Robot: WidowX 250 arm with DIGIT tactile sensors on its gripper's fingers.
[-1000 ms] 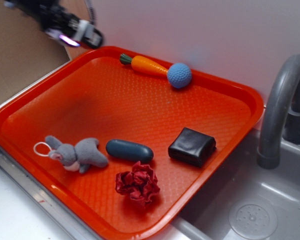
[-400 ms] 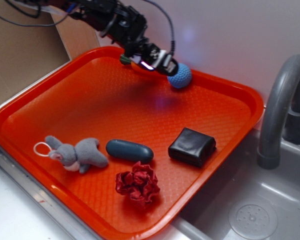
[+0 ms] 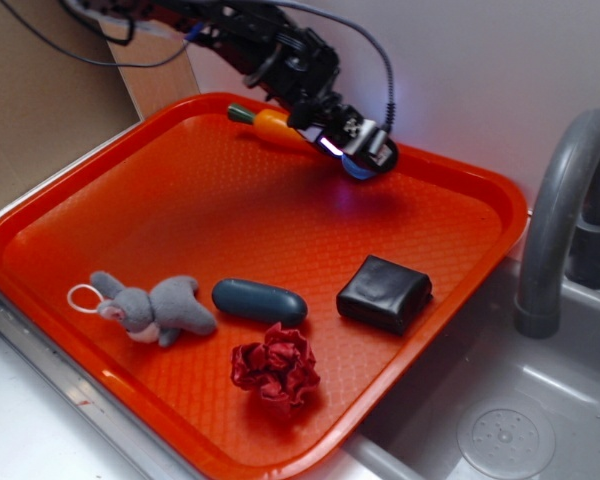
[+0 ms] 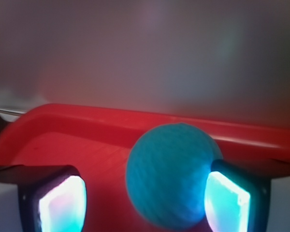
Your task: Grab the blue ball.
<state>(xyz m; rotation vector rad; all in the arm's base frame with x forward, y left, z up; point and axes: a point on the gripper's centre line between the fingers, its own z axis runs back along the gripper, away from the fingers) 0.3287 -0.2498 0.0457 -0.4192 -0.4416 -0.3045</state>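
At the far rim of the orange tray [image 3: 100, 200], our claw [image 4: 145, 198] hangs spread wide around the blue ball [image 4: 171, 181], which sits off-centre, against the right-hand finger. We should recentre, then squeeze gently. Inside the tray also lie a toy carrot [image 3: 275, 126], plush bunny [image 3: 155, 308], dark capsule [image 3: 259, 301], black block [image 3: 384, 292] and red crumple [image 3: 276, 366].

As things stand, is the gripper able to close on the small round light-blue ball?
Probably yes. The gripper is open with the small round light-blue ball between its fingers, near the right pad. Nothing blocks it; the orange toy carrot lies beside.
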